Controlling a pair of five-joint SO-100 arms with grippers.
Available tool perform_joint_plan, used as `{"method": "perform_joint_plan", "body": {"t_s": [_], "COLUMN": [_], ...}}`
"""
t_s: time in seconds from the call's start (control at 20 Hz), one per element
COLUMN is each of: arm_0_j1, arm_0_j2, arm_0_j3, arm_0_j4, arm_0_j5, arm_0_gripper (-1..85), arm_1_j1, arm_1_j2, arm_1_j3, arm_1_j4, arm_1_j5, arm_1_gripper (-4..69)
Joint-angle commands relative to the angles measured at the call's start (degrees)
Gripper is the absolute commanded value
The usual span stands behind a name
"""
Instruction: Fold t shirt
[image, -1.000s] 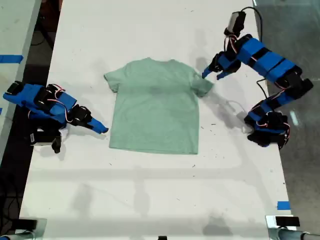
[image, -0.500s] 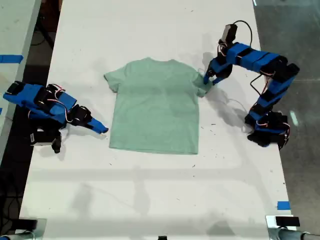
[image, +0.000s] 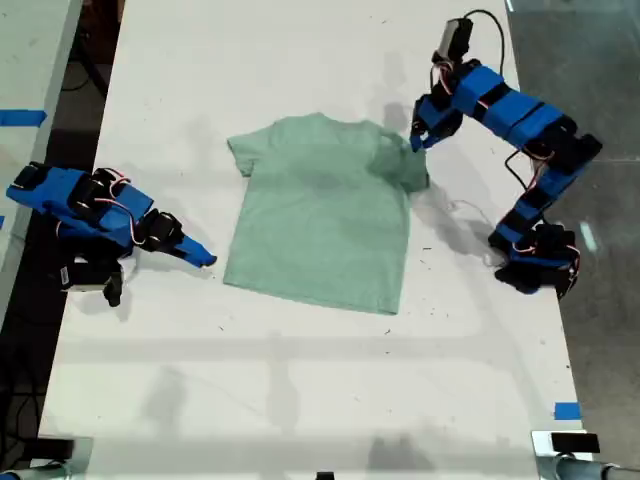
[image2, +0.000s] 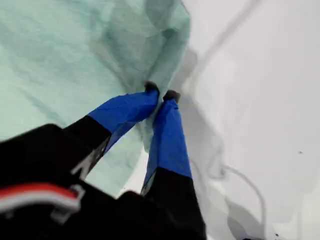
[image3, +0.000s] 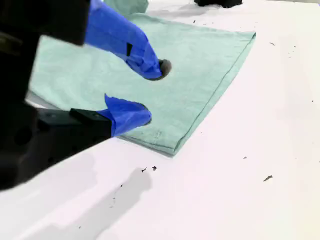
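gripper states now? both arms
My first gripper: shut on the t shirt, pinching its sleeve.
My second gripper: open, holding nothing, beside the shirt's hem.

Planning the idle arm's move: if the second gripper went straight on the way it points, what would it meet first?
Probably the pale mint-green cloth t-shirt: my second gripper points at its near edge across bare white table; depth is unclear.

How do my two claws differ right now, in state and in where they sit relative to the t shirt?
My first claw is shut on the t shirt, pinching the sleeve at the exterior view's right and lifting it; my second claw is open and holds nothing.
The first is raised over the shirt's sleeve; the second sits low beside the hem at the exterior view's left.
Both have blue fingers.
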Motion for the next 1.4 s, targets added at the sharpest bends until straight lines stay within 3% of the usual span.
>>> {"method": "perform_joint_plan", "body": {"t_s": [0.0, 0.3, 0.35, 0.45, 0.5, 0.55, 0.8, 0.85, 0.9, 0.95, 1.2, 1.25, 1.35], "arm_0_j1": [0.44, 0.44, 0.44, 0.44, 0.44, 0.44, 0.44, 0.44, 0.44, 0.44, 0.44, 0.44, 0.44], "arm_0_j2": [0.26, 0.26, 0.26, 0.26, 0.26, 0.26, 0.26, 0.26, 0.26, 0.26, 0.26, 0.26, 0.26], "arm_0_j3": [0.44, 0.44, 0.44, 0.44, 0.44, 0.44, 0.44, 0.44, 0.44, 0.44, 0.44, 0.44, 0.44], "arm_0_j4": [-0.09, -0.09, -0.09, -0.09, -0.09, -0.09, -0.09, -0.09, -0.09, -0.09, -0.09, -0.09, -0.09], "arm_0_j5": [-0.79, -0.79, -0.79, -0.79, -0.79, -0.79, -0.79, -0.79, -0.79, -0.79, -0.79, -0.79, -0.62], "arm_0_gripper": [11.2, 11.2, 11.2, 11.2, 11.2, 11.2, 11.2, 11.2, 11.2, 11.2, 11.2, 11.2, 11.2], "arm_1_j1": [-9.23, -22.76, -23.82, -25.31, -25.4, -25.14, -20.83, -20.83, -21.8, -23.82, -37.88, -39.02, -39.37], "arm_1_j2": [2.46, -13.01, -16.44, -21.88, -22.32, -21.8, -0.44, 7.29, 15.82, 25.31, 78.22, 90.0, 108.9], "arm_1_j3": [-11.6, -15.29, -16.35, -19.51, -20.21, -21.27, -19.07, -15.03, -9.49, -1.67, 54.76, 65.3, 81.21], "arm_1_j4": [0.09, -14.77, -16.17, -16.44, -15.82, -13.97, 2.29, 5.01, 7.12, 7.56, -5.01, -5.63, 0.35], "arm_1_j5": [2.46, 4.57, 4.57, 3.34, 3.16, 2.81, 3.08, 4.04, 5.63, 8.09, 16.96, 17.93, 18.98], "arm_1_gripper": [1.1, 1.2, 3.9, 33.0, 41.1, 43.6, 33.4, 27.2, 11.4, 0.4, 0.5, 0.5, 0.5]}}
